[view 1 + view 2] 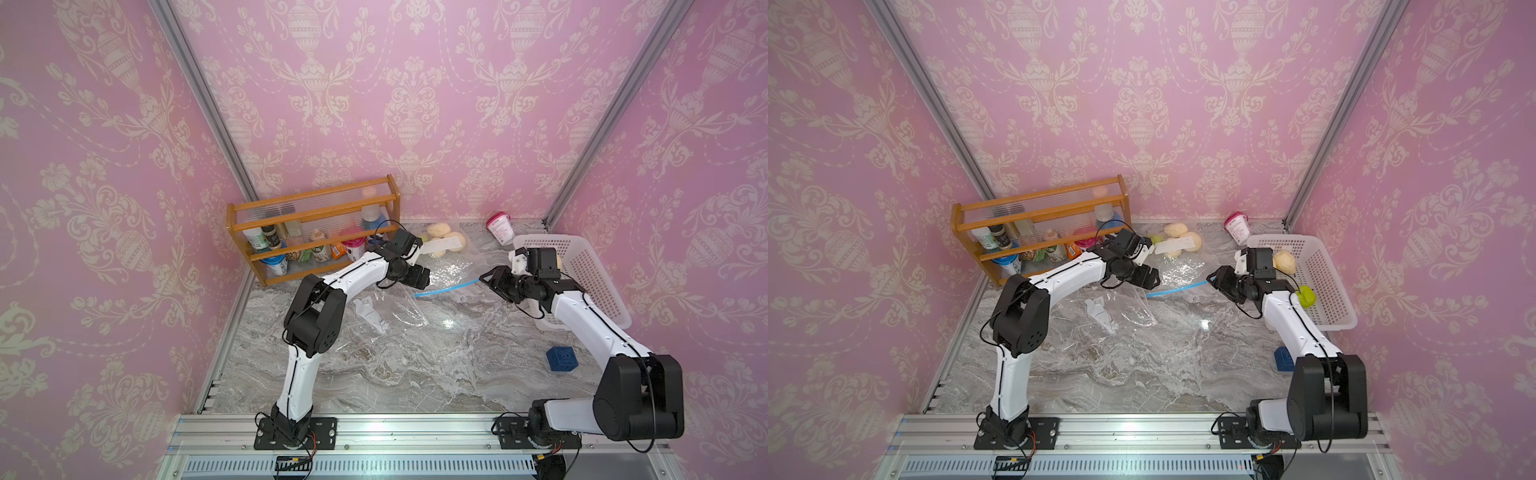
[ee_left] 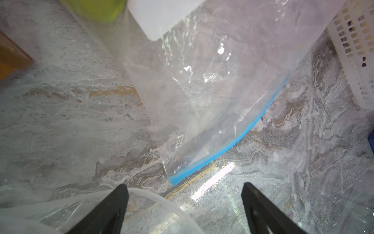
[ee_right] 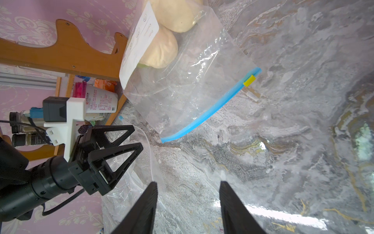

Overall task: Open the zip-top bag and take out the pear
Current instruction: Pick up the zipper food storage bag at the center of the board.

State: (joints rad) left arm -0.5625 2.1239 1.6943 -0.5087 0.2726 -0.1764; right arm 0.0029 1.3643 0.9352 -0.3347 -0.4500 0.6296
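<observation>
Two arms: white links [image 1: 301, 395], black joints [image 1: 316, 320], thin black cables [image 1: 293, 374]

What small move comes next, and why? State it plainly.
Probably bring the left end effector to the bag's left side and close on it. Both it and the right end effector are open and empty, the blue zip strip of the clear zip-top bag looks shut, and the green pear shows inside, at the bag's far end.
</observation>
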